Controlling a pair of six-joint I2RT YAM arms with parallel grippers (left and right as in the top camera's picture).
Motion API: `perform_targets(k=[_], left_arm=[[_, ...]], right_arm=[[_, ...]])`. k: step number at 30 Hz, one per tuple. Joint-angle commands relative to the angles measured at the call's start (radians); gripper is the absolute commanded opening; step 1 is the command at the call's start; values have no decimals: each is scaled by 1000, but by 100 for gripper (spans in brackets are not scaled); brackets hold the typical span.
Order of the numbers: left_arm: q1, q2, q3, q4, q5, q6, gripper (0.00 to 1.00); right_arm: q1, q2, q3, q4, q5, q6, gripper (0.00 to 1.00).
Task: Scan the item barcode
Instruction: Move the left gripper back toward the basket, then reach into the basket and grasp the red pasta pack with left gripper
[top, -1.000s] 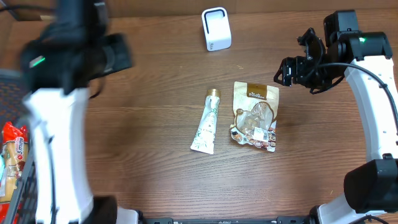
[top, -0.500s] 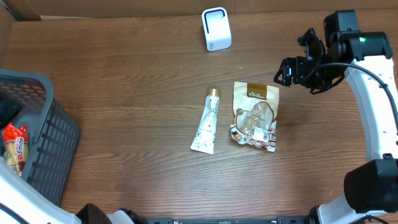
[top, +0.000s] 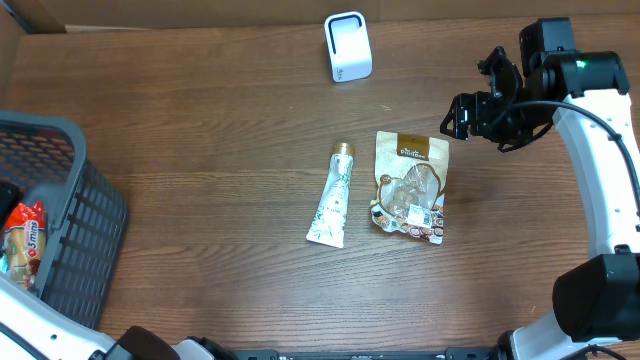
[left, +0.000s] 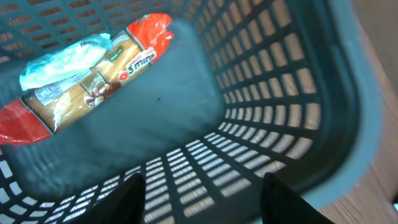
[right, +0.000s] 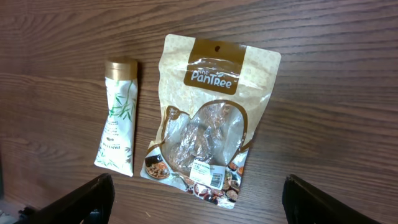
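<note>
Overhead camera hangs above the table (top: 230, 120) and looks straight down; I get the whole top, from the scanner (top: 348, 46) at the far edge to the basket (top: 95, 215) on the left. Left wrist camera points down into that basket, very close; its red packet (left: 93, 71) is probably the one overhead catches, half cropped. Right wrist camera looks down from lower, framing the tube (right: 118, 115) and pouch (right: 208, 118), both shared with overhead.

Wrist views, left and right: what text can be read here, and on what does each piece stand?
"The PanTree": on the brown header of the snack pouch.
"5 mins": on the red end of the pasta packet lying in the basket.
Tube: its print is too small to read.
White sticker low on the pouch: too small to read.
</note>
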Motion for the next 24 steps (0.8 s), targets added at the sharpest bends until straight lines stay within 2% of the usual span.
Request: perform_targets(k=[1, 8, 14, 15, 17, 24], left_arm=[[28, -6, -71, 35, -14, -12, 51], [80, -6, -232, 170, -15, -50, 51], [93, -5, -373, 349, -26, -63, 53], [93, -3, -389, 371, -45, -64, 56], [93, -1, -418, 426, -85, -64, 99], [93, 8, -446, 550, -195, -63, 99]], right_arm=[[3, 5, -6, 3, -1, -5, 87], [3, 5, -6, 2, -1, -5, 87], [3, 6, -6, 3, -1, -5, 87], [3, 6, -6, 4, -1, -5, 87], [3, 7, -6, 4, -1, -5, 87], [3, 8, -6, 15, -38, -5, 87]])
